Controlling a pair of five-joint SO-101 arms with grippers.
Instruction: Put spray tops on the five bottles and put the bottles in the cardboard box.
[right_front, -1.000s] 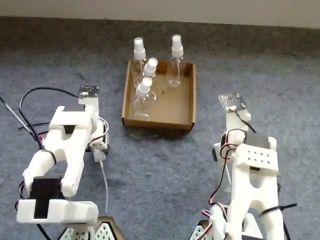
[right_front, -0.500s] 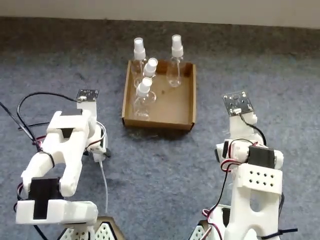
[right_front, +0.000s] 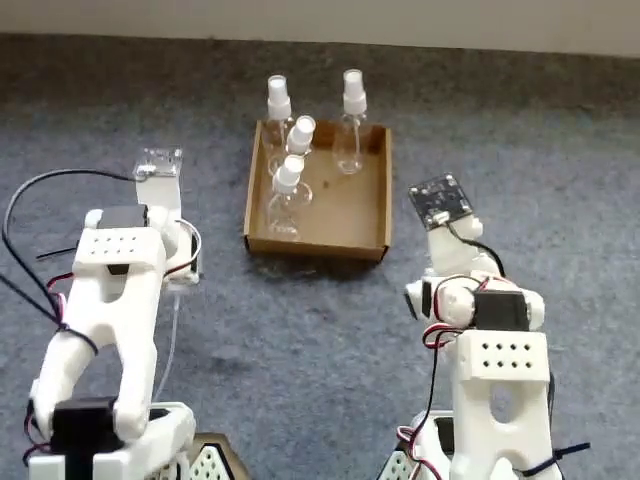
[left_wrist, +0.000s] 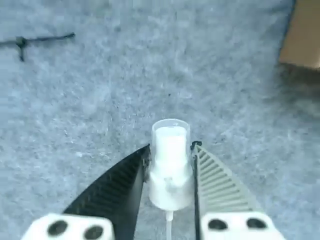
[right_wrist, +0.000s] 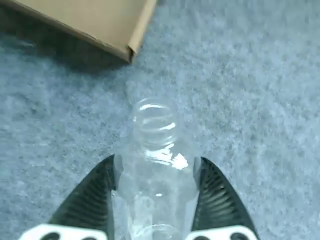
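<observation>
- The cardboard box (right_front: 352, 215) lies open on the grey desk (right_front: 320, 340). I use it as the mark for every place below.
- Four clear bottles stand upright inside the box, each with a white spray top on it.
- They are the far-left bottle (right_front: 277, 100), the far-right bottle (right_front: 349, 145), the middle bottle (right_front: 300, 135) and the near bottle (right_front: 285, 205).
- The near bottle and the middle bottle stand along the left wall of the box. The floor in the near right part of the box is bare.
- The left arm (right_front: 120, 280) is to the left of the box, beside its near left corner and apart from it.
- The left jaws are closed on a loose spray top (left_wrist: 170, 165). One finger presses on each side of its white body, with only its width between them.
- A thin tube (left_wrist: 168, 224) comes out of the end of this spray top that faces the arm.
- The right arm (right_front: 495, 350) is in front of the near right corner of the box.
- The right jaws are closed around the fifth bottle (right_wrist: 155, 150), opened as wide as its clear body.
- The threaded neck of this bottle is open and points away from the arm, toward the near right corner of the box. The bottle does not touch the box.
</observation>
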